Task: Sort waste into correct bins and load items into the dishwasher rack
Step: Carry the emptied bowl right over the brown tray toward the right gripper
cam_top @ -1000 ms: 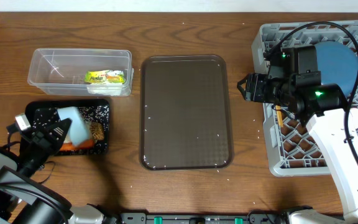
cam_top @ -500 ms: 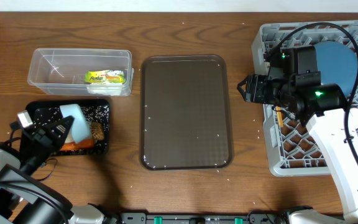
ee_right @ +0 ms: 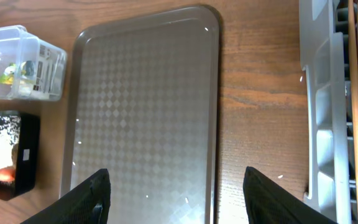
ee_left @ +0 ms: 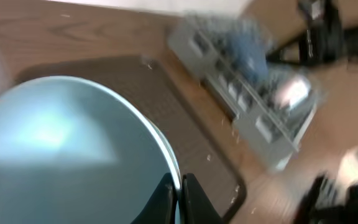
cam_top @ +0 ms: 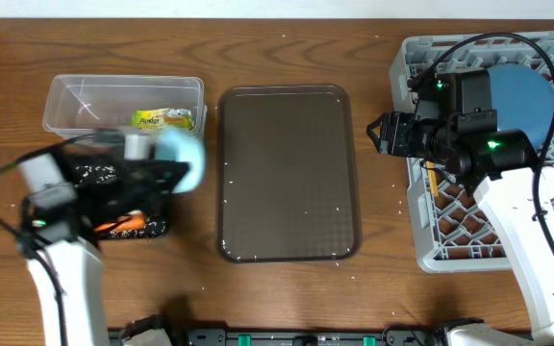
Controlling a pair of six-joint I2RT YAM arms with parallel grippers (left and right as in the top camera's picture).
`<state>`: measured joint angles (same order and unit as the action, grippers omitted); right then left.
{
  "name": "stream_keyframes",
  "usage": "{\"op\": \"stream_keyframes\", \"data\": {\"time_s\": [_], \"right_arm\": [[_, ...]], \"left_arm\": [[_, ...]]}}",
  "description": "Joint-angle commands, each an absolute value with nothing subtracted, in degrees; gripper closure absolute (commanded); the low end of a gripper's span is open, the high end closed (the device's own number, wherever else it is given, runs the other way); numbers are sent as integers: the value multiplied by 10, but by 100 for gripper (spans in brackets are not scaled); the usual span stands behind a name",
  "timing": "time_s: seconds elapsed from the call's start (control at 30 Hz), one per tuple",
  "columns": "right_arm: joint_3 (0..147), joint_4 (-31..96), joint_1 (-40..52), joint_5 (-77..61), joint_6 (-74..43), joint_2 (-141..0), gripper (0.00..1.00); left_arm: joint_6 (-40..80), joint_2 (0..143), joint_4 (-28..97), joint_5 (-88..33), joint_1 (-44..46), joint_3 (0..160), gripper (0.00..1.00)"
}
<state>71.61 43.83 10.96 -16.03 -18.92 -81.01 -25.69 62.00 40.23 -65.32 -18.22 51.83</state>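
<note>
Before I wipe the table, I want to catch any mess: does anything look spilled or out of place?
Yes: loose white rice grains lie scattered on the wooden table and the dark brown serving tray, instead of in a bin.

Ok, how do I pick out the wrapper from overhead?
Find the big brown serving tray mid-table. Just left of its far end sits a clear plastic tub. The wrapper lies inside it, the only green-yellow printed thing there.
</note>
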Motion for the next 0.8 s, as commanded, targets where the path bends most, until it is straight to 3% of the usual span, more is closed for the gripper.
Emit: {"op": "stream_keyframes", "data": {"time_s": [0.0,0.2,0.37,0.77], "right_arm": [[719,437,117,-159,-205,-814,36],[719,444,117,-159,-213,-814,36],[719,457,117,-159,-212,-814,36],[719,463,94,-149,-224,-814,34]], "left_arm": [[-195,591,389,-483,-56,525,94],[-174,623,380,-321,151,525,94],[-157,660,356,-289,253,525,94],[-106,663,292,-298,312,525,94]]}}
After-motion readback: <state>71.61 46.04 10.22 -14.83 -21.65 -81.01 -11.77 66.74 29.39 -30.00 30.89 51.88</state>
